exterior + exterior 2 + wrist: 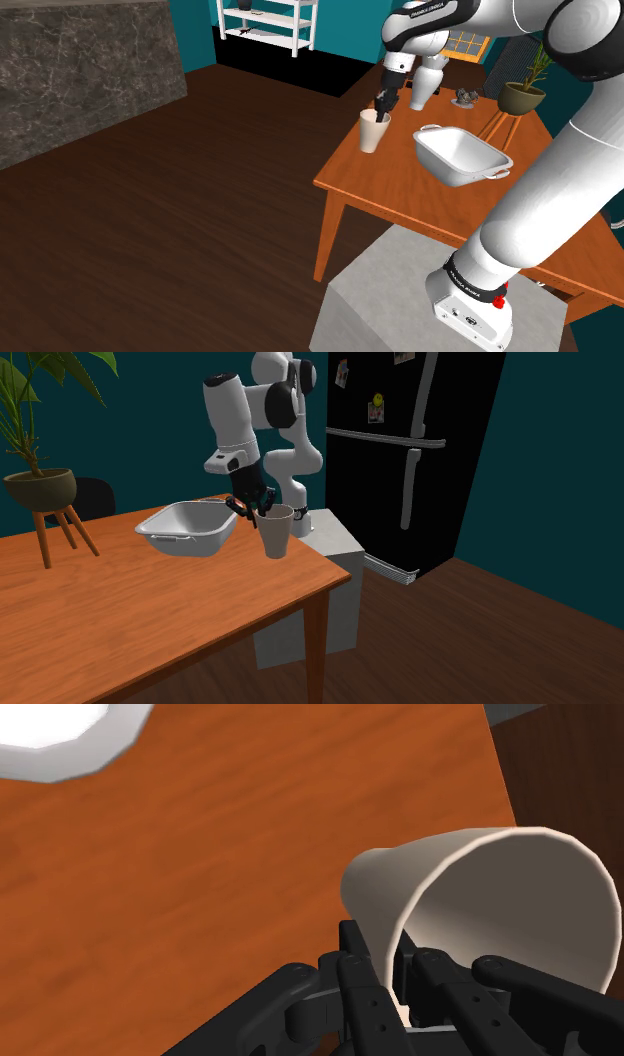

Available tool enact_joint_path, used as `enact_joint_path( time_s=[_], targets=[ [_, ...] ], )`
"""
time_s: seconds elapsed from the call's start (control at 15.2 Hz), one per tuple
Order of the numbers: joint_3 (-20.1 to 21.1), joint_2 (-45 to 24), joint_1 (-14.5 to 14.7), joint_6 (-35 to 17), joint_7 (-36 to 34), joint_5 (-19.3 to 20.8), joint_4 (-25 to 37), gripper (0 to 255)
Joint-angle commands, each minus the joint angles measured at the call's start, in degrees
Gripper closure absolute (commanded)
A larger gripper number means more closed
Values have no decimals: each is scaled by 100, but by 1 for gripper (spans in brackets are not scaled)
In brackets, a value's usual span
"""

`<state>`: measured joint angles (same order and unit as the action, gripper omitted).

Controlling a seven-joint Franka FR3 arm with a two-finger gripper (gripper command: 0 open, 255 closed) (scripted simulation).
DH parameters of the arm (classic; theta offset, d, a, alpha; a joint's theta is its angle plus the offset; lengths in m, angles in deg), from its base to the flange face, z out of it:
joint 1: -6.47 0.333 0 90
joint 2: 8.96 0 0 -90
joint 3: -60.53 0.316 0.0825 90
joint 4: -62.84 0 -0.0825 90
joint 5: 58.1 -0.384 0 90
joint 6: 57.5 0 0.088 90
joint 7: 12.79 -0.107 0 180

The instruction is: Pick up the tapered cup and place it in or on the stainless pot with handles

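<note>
Table [400,200]: orange-brown wood with visible grain, on plain square legs. The arm [560,170] has a glossy white shell with dark joints and reaches over the table.

Pot [450,166]: drawn plain white, no steel sheen. It is a rounded-rectangle basin with sloped walls and a small loop handle at each end, and it is empty.

Cup [371,135]: cream, smooth and matte with a thin wall, wider at the mouth. It is near the table's corner, just beside the pot but apart from it.

Gripper [385,954]: black, with ribbed fingers. It is closed down on the cup's rim, one finger inside the wall and one outside.

Progress: the grasp looks made. Whether the cup has lifted off the wood is hard to tell; in the wrist view it seems tipped. The carry over to the pot and the release are left.
</note>
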<state>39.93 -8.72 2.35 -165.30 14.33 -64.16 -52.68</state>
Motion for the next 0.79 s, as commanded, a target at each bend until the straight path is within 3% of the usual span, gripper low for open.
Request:
enact_joint_path(
  time_s=[0.0,0.73],
  targets=[
    [-1,36,-1,147,-20,17,114,255],
    [6,181,4,967,-132,85,805,255]
  ],
)
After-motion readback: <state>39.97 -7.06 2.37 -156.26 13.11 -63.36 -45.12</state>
